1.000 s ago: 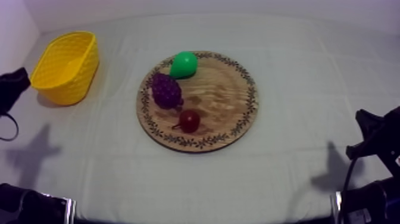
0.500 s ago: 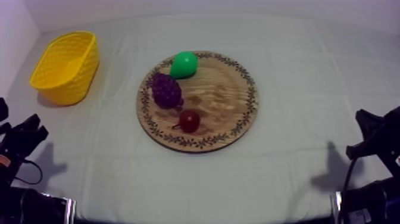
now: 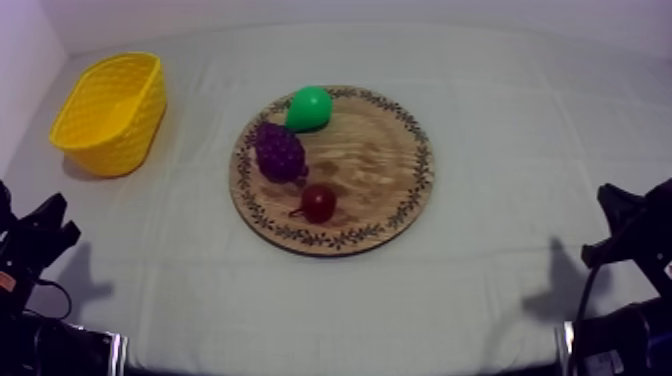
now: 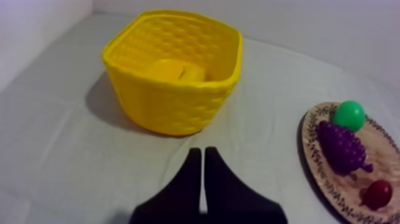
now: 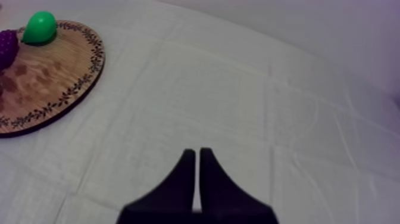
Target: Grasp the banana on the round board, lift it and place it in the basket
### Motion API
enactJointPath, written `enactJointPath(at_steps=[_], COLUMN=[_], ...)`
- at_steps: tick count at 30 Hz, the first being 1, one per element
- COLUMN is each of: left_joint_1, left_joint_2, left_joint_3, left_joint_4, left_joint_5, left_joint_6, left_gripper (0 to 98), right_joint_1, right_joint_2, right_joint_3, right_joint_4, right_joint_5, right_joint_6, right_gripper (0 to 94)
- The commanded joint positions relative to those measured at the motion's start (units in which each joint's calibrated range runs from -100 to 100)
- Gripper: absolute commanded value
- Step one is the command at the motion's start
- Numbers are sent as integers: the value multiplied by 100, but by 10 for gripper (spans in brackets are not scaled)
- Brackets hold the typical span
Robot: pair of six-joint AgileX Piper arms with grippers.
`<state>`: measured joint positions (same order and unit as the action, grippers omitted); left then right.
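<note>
The yellow basket (image 3: 125,135) stands at the table's far left. In the left wrist view a yellow banana (image 4: 176,70) lies inside the basket (image 4: 172,104). The round wooden board (image 3: 380,170) in the middle carries a green pear (image 3: 308,107), purple grapes (image 3: 279,150) and a small red fruit (image 3: 318,203). My left gripper (image 4: 202,152) is shut on nothing, well above the cloth in front of the basket, and it sits at the lower left (image 3: 40,228). My right gripper (image 5: 197,152) is shut too, above bare cloth right of the board (image 5: 53,71), low at the right side (image 3: 620,212).
The pear (image 4: 348,115), grapes (image 4: 340,145) and red fruit (image 4: 377,193) sit on the board's left half (image 4: 308,149). The pear (image 5: 40,27) lies at the board's far rim. Grey-white cloth stretches wide between the board and each arm.
My left arm has drawn back from beside the basket at the left edge down to the lower left corner. The right arm and the fruit have not moved.
</note>
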<state>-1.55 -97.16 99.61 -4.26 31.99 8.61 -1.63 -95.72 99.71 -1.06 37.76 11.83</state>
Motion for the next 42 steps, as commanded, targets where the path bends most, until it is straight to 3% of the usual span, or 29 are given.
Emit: enactJointPath(at_steps=[1,8,42], left_joint_1=[40,75,72], left_joint_2=[-120,-247,-258], left_joint_3=[3,16,17], left_joint_4=[15,53,62], left_joint_5=[2,9,10], left_joint_6=[123,395,421], left_gripper=[2,2,2], right_joint_1=[2,2,2], right_joint_2=[-3,-3,-3], right_joint_3=[-5,-5,-5], right_joint_4=[1,1,1], right_joint_5=[-2,-2,-2], right_joint_6=[2,2,2], right_gripper=[6,6,6])
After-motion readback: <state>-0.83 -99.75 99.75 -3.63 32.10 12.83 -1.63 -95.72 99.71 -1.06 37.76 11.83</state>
